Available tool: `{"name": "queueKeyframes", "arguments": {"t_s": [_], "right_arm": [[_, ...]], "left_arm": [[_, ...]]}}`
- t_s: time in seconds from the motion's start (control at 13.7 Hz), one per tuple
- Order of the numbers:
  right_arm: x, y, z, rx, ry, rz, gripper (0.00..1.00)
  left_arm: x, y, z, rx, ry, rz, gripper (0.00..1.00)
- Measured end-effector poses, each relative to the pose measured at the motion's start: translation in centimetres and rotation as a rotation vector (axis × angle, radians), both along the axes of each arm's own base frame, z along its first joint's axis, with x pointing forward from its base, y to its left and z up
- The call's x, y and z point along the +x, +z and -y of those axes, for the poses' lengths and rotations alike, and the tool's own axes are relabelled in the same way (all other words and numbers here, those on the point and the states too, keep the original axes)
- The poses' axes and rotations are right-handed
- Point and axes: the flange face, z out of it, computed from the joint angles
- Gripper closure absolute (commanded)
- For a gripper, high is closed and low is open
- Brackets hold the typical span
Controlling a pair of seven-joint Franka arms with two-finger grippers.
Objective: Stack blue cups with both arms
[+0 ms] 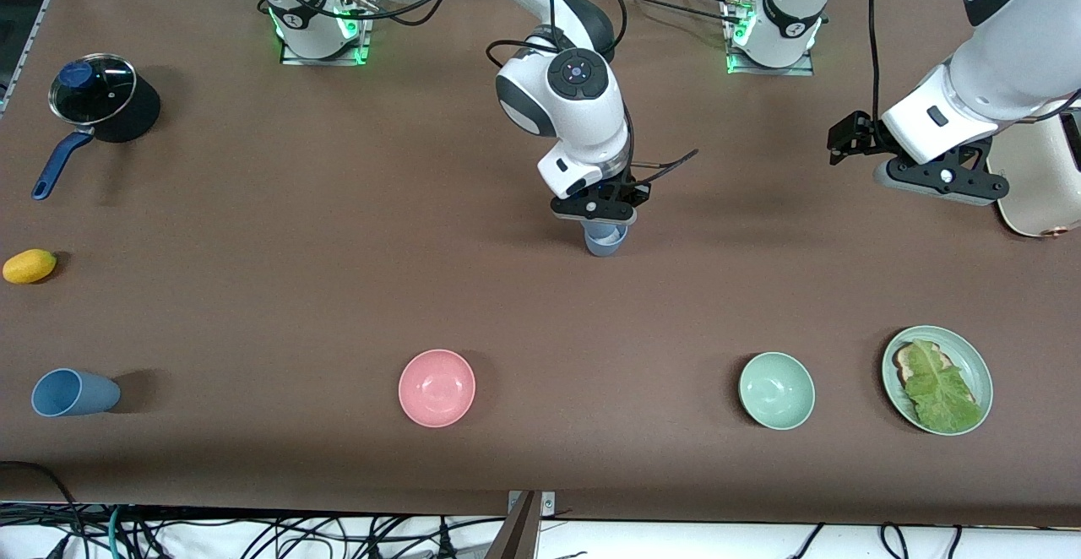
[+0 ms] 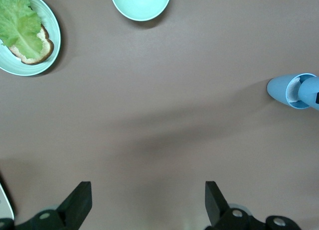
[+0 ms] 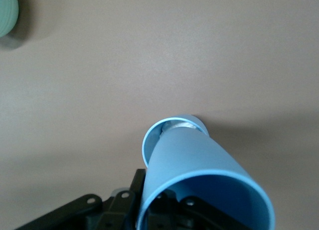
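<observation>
Near the middle of the brown table, the right pincer grasps a blue cup, its base lowered into a second upright cup. That stacking looks nearly finished. A third cup lies tipped over, nearer the camera toward the right arm's end, still unstacked. The left pincer waits released above the table's other end.

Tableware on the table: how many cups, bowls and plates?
Blue cups: 3 – lying cup, standing cup, held cup in right gripper
Bowls: 2 – pink bowl, mint-green bowl
Plates: 1 – green plate
Total: 6
</observation>
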Motion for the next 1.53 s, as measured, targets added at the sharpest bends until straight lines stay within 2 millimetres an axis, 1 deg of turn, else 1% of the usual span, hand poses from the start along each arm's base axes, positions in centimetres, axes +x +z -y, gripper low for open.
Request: {"name": "queueKeyframes", "arguments": {"t_s": [0.15,0.22,0.36,0.44,0.51,0.58,0.66,0.73,0.8,0.87,1.09,1.24,1.31,1.38,1.53], "right_arm": [[0.0,0.1,0.0,0.003,0.0,0.002,0.29],[0.1,0.2,0.0,0.004,0.0,0.003,0.23],[0.1,0.4,-0.1,0.006,-0.001,0.005,0.21],[0.2,0.5,0.0,0.007,-0.002,0.006,0.13],[0.3,0.6,0.0,0.006,-0.003,0.007,0.09],[0.5,0.9,0.2,0.002,-0.007,0.005,0.01],[1.1,1.5,0.8,-0.004,-0.016,0.006,0.01],[2.3,2.5,1.9,-0.012,-0.018,0.01,0.0],[3.9,3.9,3.8,-0.029,0.004,0.013,0.0],[5.6,5.6,6.3,-0.058,0.04,0.006,0.0],[10.0,10.9,15.9,-0.15,0.172,-0.06,0.0],[12.2,13.6,22.3,-0.178,0.223,-0.085,0.0],[13.1,14.5,25.3,-0.184,0.228,-0.09,0.0],[13.5,15.2,28.0,-0.192,0.223,-0.098,0.0],[13.1,16.2,32.6,-0.225,0.246,-0.109,0.0]], "left_arm": [[0.0,0.0,-0.1,0.0,0.002,0.0,0.0],[0.0,0.0,-0.1,0.0,0.002,0.0,0.0],[0.0,0.0,-0.1,0.0,0.002,0.0,0.0],[0.0,0.0,-0.1,0.0,0.002,0.0,0.0],[0.0,0.0,-0.1,0.0,0.002,0.0,0.0],[0.0,0.0,-0.1,0.0,0.002,-0.001,0.0],[0.0,0.0,-0.1,0.0,0.002,-0.001,0.0],[0.0,0.0,-0.1,0.0,0.002,-0.001,0.0],[0.0,0.0,-0.1,0.0,0.002,-0.001,0.0],[0.0,0.0,-0.1,0.0,0.002,-0.001,0.0],[0.0,0.0,-0.1,0.0,0.003,-0.001,0.0],[0.0,0.0,-0.2,0.0,0.003,-0.001,0.0],[0.0,0.0,-0.2,0.0,0.003,-0.001,0.0],[0.0,0.0,-0.2,0.0,0.003,-0.001,0.0],[0.0,0.0,-0.2,0.0,0.003,-0.001,0.0]]}}
